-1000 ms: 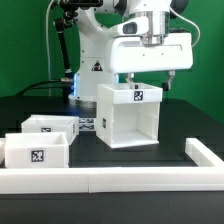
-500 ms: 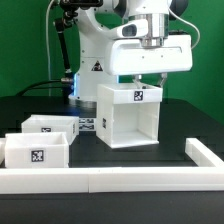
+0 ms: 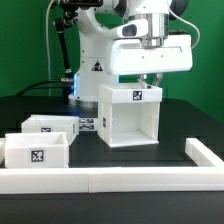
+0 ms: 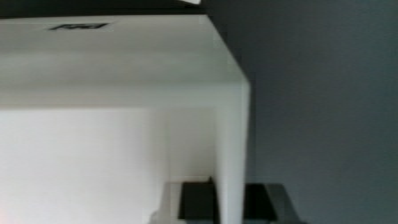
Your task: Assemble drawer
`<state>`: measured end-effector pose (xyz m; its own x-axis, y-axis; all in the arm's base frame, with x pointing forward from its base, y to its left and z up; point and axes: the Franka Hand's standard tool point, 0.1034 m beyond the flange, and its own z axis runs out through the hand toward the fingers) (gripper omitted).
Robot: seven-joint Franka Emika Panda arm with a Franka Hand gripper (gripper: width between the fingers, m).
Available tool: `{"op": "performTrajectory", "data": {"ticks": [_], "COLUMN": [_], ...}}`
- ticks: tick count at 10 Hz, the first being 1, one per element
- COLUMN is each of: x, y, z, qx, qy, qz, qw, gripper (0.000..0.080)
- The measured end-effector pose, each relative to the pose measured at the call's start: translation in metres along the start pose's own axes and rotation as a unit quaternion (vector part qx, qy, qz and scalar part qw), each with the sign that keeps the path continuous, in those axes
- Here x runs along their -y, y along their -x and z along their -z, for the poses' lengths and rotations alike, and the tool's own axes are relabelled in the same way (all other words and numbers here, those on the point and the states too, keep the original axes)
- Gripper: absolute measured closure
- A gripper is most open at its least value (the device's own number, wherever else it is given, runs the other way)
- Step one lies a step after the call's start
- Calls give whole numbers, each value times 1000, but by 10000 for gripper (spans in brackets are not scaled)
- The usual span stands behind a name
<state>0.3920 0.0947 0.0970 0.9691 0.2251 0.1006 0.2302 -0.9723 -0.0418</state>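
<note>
A tall white open-fronted drawer box (image 3: 130,120) with a marker tag on its top front stands mid-table. My gripper (image 3: 152,84) reaches down onto its top, towards the exterior view's right. In the wrist view the box (image 4: 125,100) fills most of the picture. Its thin side wall runs between my gripper (image 4: 231,203), with a dark finger (image 4: 199,203) pressed against each face. Two smaller white drawer parts, one behind (image 3: 50,127) and one in front (image 3: 35,152), sit at the exterior view's left.
A white L-shaped rail (image 3: 110,181) runs along the table's front and turns back at the exterior view's right. The marker board (image 3: 88,124) lies behind the box. The robot base (image 3: 95,60) stands at the back.
My gripper has stayed where it was, but the box in it has turned slightly as the fingers closed. The two small drawer parts have not moved.
</note>
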Motion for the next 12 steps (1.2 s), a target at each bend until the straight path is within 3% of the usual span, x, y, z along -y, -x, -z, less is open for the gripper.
{"op": "performTrajectory", "data": {"ticks": [3,5,10,12], "x": [-1,-6,-25,-27], "y": [-2,-19,-99,-122], "z": [1,2,-8,-10], "qx": [0,-3,-27,-36], "qy": [0,-3,-14,-17], "qz": [-2,-28,-61,-65], "qw": [1000,1000,998,997], "gripper": [763,762,762,761]}}
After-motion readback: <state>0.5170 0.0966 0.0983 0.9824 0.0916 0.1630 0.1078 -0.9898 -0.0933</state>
